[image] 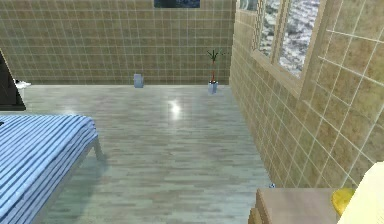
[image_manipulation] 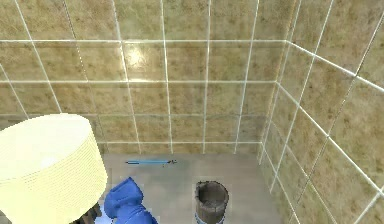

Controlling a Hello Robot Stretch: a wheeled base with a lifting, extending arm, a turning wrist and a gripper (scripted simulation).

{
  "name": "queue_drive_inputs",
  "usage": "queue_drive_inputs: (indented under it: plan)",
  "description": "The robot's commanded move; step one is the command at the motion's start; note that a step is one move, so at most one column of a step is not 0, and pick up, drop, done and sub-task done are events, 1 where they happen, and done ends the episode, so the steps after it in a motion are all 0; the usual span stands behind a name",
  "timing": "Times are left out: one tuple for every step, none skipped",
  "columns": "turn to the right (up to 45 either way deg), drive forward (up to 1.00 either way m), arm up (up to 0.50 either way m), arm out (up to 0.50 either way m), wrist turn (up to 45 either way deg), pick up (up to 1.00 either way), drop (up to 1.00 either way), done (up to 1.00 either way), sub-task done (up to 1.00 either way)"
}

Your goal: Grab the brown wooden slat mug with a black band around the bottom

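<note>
Tan tiled walls (image_manipulation: 200, 80) all round, with a grey worktop (image_manipulation: 190, 172) tucked into the corner. Pretty sure the dark slatted cylinder at the arm side view's bottom edge is the mug (image_manipulation: 211, 202). It's standing upright, with a blue pen (image_manipulation: 150, 161) lying farther back and some blue cloth (image_manipulation: 128, 200) to its left, beside a cream lampshade (image_manipulation: 45, 165). My guess: wood, so light, stiff and not slippery. I'd take it round the body from the side, above the black band. End effector's state? Can't tell from these.

Blue striped bed (image: 40, 150), potted plant (image: 212, 72), cream lampshade (image_manipulation: 45, 165), blue pen (image_manipulation: 150, 161), blue cloth (image_manipulation: 127, 198)
</note>
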Motion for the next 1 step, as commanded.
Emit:
queue_drive_inputs:
  plan:
    - [0.0,0.0,0.5,0.0,0.0,0.0,0.0,0.0,0.0]
